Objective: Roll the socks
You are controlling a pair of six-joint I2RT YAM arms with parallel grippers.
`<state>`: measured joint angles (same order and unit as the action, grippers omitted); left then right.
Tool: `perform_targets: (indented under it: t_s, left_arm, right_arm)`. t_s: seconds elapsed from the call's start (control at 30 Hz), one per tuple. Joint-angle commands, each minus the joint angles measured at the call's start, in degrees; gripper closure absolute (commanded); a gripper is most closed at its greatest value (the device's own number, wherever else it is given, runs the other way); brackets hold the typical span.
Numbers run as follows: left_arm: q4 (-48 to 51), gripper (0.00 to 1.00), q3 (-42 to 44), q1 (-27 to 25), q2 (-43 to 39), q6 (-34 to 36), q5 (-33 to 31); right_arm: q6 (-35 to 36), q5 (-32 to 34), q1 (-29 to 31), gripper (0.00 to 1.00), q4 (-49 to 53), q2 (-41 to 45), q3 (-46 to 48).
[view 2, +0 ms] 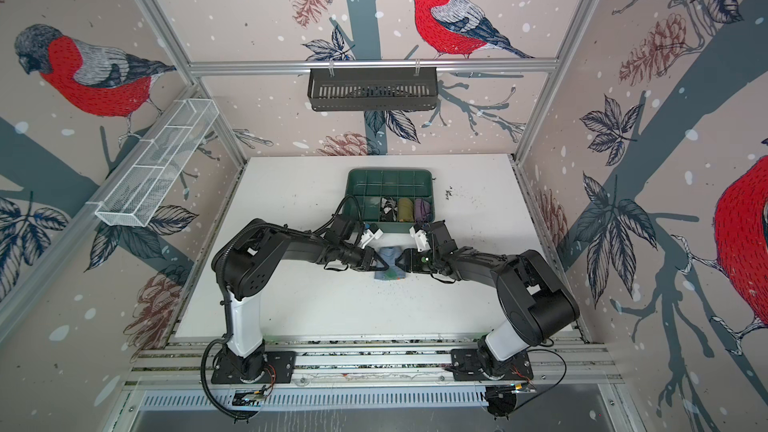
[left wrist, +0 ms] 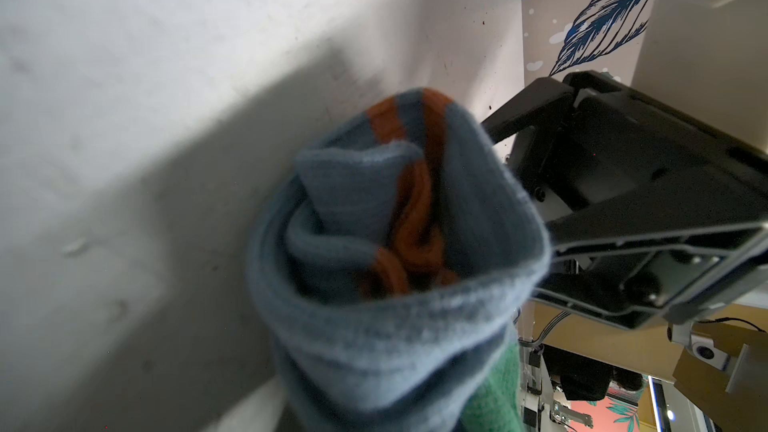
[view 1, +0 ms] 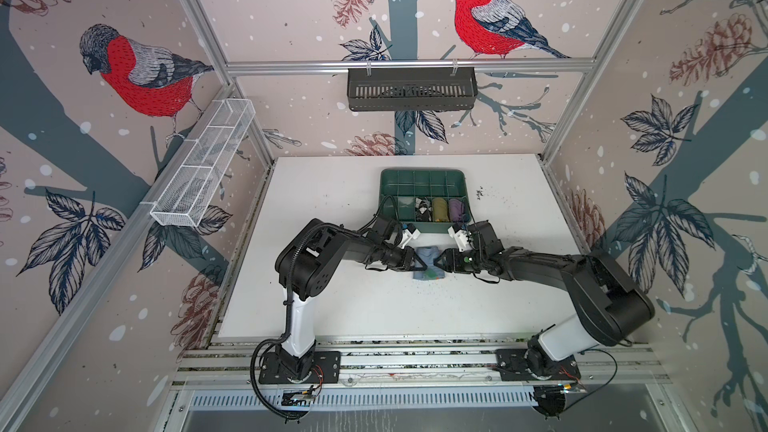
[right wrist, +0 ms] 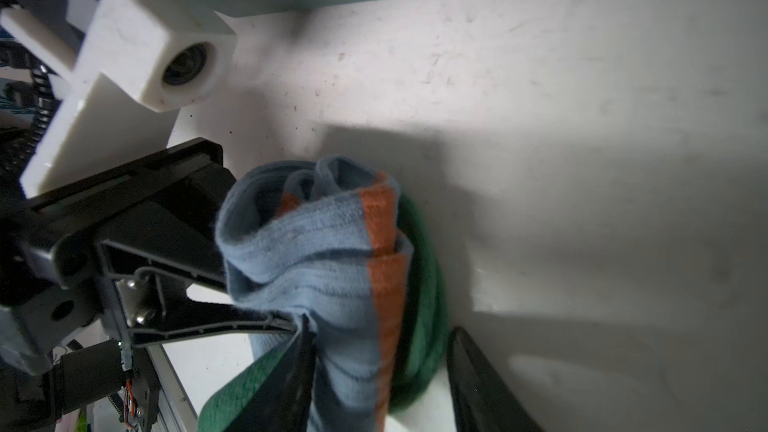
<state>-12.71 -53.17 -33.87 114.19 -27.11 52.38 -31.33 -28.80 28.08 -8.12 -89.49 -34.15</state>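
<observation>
Socks of this task are in two places. The light blue sock (view 1: pixel 428 259), wound into a thick roll, lies near the middle of the table (view 1: pixel 332 297), and both arms meet on it. The left gripper (view 1: pixel 418 263) comes from the left side and looks clamped on the fabric at its end of the roll. In the right wrist view its two black jaws run together into the blue knit. I judge that it holds there so that the turns do not spring open. The right gripper (view 1: pixel 435 263) comes from the opposite side with its jaws apart. One finger lies against the blue and orange layers and the other stands just beside the green part, with the end of the roll between them. Probably it prepares a new hold on the outer layer.

Beyond the two wrists, near the far edge of the table, stands the green tray (view 1: pixel 386 184). In its row nearer to the arms lie side by side the argyle sock (view 1: pixel 423 208), an olive-yellow roll (view 1: pixel 440 209) and a purple roll (view 1: pixel 456 209). The compartment to the left of the argyle one seems free. Both wrists hang just beside the tray's near rim, so a lift toward it needs care. The black basket (view 1: pixel 411 89) on the rear wall and the white wire basket (view 1: pixel 203 164) on the left wall are well apart from the work.
</observation>
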Motion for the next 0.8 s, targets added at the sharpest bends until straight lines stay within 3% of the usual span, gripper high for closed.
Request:
perform_targets:
  t_s: [0.0, 0.2, 0.3, 0.6, 0.7, 0.77]
  left_arm:
    - [2.77, 0.81, -0.27, -0.1, 0.07, 0.49, -3.09]
    - [-0.53, 0.69, 0.37, -0.08, 0.11, -1.07, -1.14]
    - [-3.68, 0.66, 0.95, -0.13, 0.32, -2.78, 0.0]
    - [-12.75, 0.57, 2.92, -0.06, 1.63, -7.72, 2.45]
    - [-12.68, 0.59, 2.89, -0.06, 1.74, -7.7, 2.22]
    - [-11.13, 0.65, 2.63, 0.03, 1.74, -6.91, 1.54]
  right_arm:
    - [-0.21, -1.07, 0.05, 0.55, -2.32, -0.94, 0.13]
    - [-0.36, -1.53, 0.13, 0.83, -3.14, -1.51, 0.15]
    - [-0.36, -1.8, 0.23, 0.9, -3.3, -1.9, 0.31]
    - [-0.84, -2.44, 1.43, 0.93, -4.34, -2.81, 0.17]
    - [-0.93, -2.57, 1.54, 0.93, -4.36, -3.07, 0.09]
    - [-0.92, -2.44, 1.54, 0.93, -4.29, -3.02, 0.05]
